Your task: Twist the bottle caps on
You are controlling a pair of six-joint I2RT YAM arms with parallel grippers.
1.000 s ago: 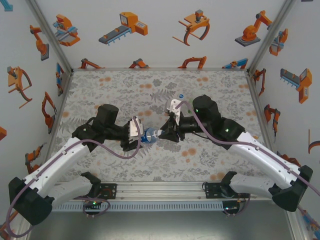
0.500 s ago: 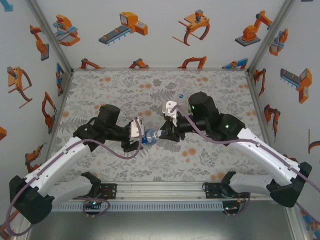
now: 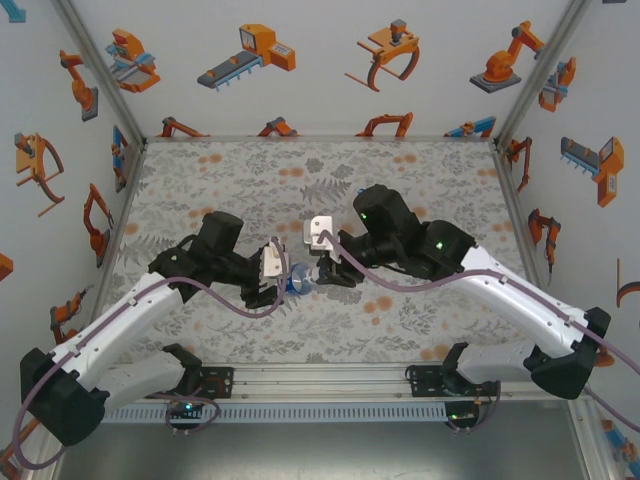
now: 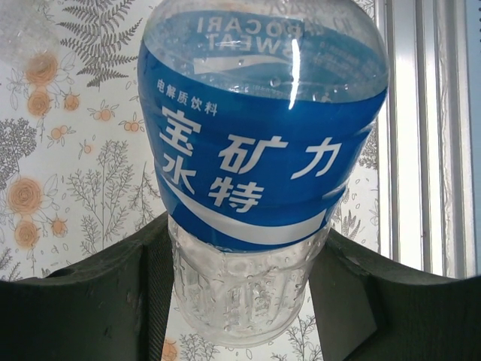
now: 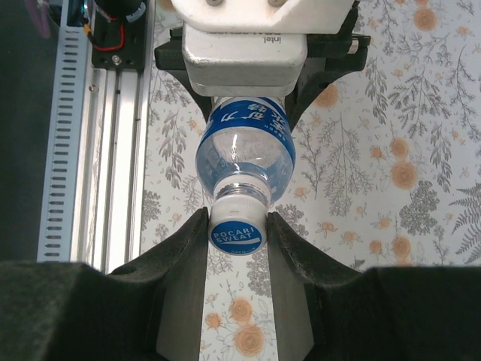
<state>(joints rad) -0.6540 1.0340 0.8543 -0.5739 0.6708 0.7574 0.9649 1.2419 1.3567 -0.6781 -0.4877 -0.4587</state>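
Note:
The blue-labelled bottle [image 3: 298, 283] is held tilted above the table between the two arms. My left gripper [image 4: 244, 252] is shut on the bottle [image 4: 259, 150] at its clear ribbed base. A white cap [image 5: 238, 223] with a blue printed top sits on the neck of the bottle [image 5: 244, 147]. My right gripper [image 5: 238, 226] is shut on that cap, one finger on each side. In the top view the right gripper [image 3: 320, 277] meets the left gripper [image 3: 282, 282] at the table's middle. The colourless and green-tinted bottles are mostly out of view.
The floral table cover [image 3: 250, 190] spreads around both arms. A slotted aluminium rail [image 5: 98, 135] runs along the near edge, under the bottle's side. The left wrist's white camera module [image 5: 244, 37] sits just behind the bottle.
The right arm has swung left and its wrist has turned, carrying its white module toward the centre. The bottle and left gripper have barely moved.

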